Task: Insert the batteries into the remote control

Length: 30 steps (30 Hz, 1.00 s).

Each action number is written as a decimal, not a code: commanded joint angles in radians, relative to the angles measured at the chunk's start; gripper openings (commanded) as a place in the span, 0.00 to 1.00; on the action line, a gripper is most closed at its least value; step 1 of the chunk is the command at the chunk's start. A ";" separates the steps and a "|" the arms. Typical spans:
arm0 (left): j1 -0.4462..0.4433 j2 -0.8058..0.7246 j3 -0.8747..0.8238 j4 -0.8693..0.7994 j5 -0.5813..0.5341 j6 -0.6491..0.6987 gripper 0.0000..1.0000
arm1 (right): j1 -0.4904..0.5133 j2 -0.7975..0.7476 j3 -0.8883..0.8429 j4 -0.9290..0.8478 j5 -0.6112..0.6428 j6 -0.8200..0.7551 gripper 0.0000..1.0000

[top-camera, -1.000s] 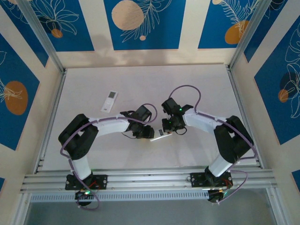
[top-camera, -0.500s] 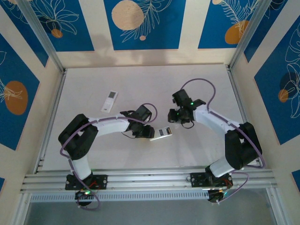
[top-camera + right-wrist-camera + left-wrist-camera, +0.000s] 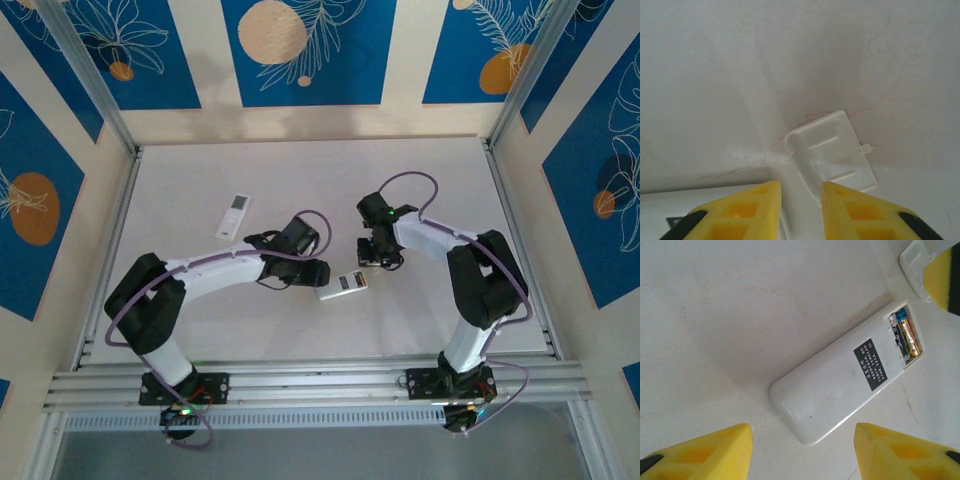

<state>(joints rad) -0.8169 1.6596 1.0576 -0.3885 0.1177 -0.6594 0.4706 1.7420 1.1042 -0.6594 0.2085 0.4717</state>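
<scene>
The batteries (image 3: 906, 335) are in the remote (image 3: 840, 390), cover (image 3: 832, 152) off

In the left wrist view the remote lies back-up across mid-frame, with the batteries in its open bay at the upper right (gold one nearest the edge). The left gripper (image 3: 802, 442) hangs over it spread wide, holding nothing. The right gripper (image 3: 801, 200) shows just a narrow gap, and the loose cover lies flat on the table (image 3: 715, 75) right past its tips.

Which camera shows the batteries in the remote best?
Left wrist: the batteries lie close up in the open remote. From the top they are too small to tell; the right wrist faces the loose cover.
</scene>
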 commanded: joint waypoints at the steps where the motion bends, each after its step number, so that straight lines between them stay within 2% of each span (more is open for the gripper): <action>1: -0.007 -0.021 0.002 -0.016 -0.022 0.018 0.57 | 0.008 0.034 0.006 -0.014 0.016 -0.018 0.26; 10: -0.007 -0.028 0.000 0.009 -0.017 0.030 0.57 | 0.016 0.071 -0.003 0.009 0.076 -0.055 0.15; 12: -0.007 -0.043 -0.009 0.043 -0.010 0.055 0.57 | 0.010 0.068 0.002 0.011 0.060 -0.065 0.09; 16: -0.005 -0.091 -0.043 0.137 -0.004 0.133 0.59 | -0.013 0.021 0.019 0.016 -0.008 -0.079 0.05; 19: -0.005 -0.139 -0.070 0.214 -0.007 0.243 0.62 | -0.032 -0.054 0.042 -0.009 -0.081 -0.083 0.03; 22: -0.002 -0.192 -0.110 0.346 0.026 0.413 0.67 | -0.050 -0.159 0.053 -0.026 -0.199 -0.082 0.03; 25: -0.002 -0.252 -0.210 0.600 0.189 0.670 0.72 | -0.069 -0.266 0.065 -0.040 -0.332 -0.077 0.03; 27: 0.001 -0.279 -0.267 0.758 0.238 0.759 0.72 | -0.086 -0.324 0.073 -0.050 -0.424 -0.070 0.03; 30: 0.024 -0.261 -0.248 0.827 0.368 0.926 0.72 | -0.117 -0.387 0.088 -0.060 -0.598 -0.057 0.03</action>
<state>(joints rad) -0.8093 1.3972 0.8043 0.2264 0.3206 0.0147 0.3721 1.3949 1.1717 -0.6754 -0.1562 0.4057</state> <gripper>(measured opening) 0.723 0.066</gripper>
